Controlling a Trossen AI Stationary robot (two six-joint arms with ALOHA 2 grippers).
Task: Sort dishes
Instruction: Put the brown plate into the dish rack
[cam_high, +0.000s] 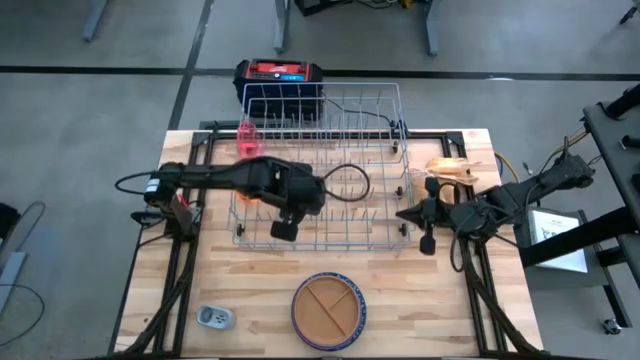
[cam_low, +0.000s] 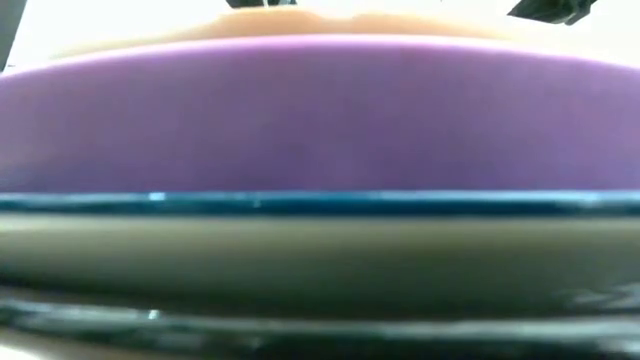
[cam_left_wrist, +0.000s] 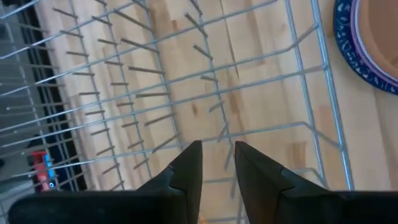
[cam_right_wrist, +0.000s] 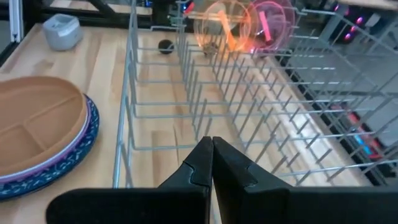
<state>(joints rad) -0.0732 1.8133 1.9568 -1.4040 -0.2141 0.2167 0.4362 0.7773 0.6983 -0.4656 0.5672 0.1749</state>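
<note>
Nearest the front edge of the desk (cam_high: 420, 310) you have the stack of plates (cam_high: 329, 311): the brown divided plate (cam_high: 329, 308) on top, a blue speckled plate (cam_right_wrist: 87, 134) under it, and a purple rim between them in the low view. Beside it to the left lies the small grey-white device (cam_high: 215, 318). Just behind stands the wire rack (cam_high: 320, 170). Your left gripper (cam_left_wrist: 217, 163) hangs over the rack's front half, fingers slightly parted and holding nothing; tines and bare wood show between them. Your right gripper (cam_right_wrist: 212, 152) waits at the rack's right end, pressed together and empty. Along the rack's left side the orange cup (cam_right_wrist: 219, 26) and the pink cup (cam_right_wrist: 270, 23) sit among the tines. The next step looks like fetching a plate, so lift the left gripper clear of the wires first, spread it wider, and come down on the brown plate's rim, not its centre. Take only 1 plate; stacked rims tend to drag a neighbour along.
</note>
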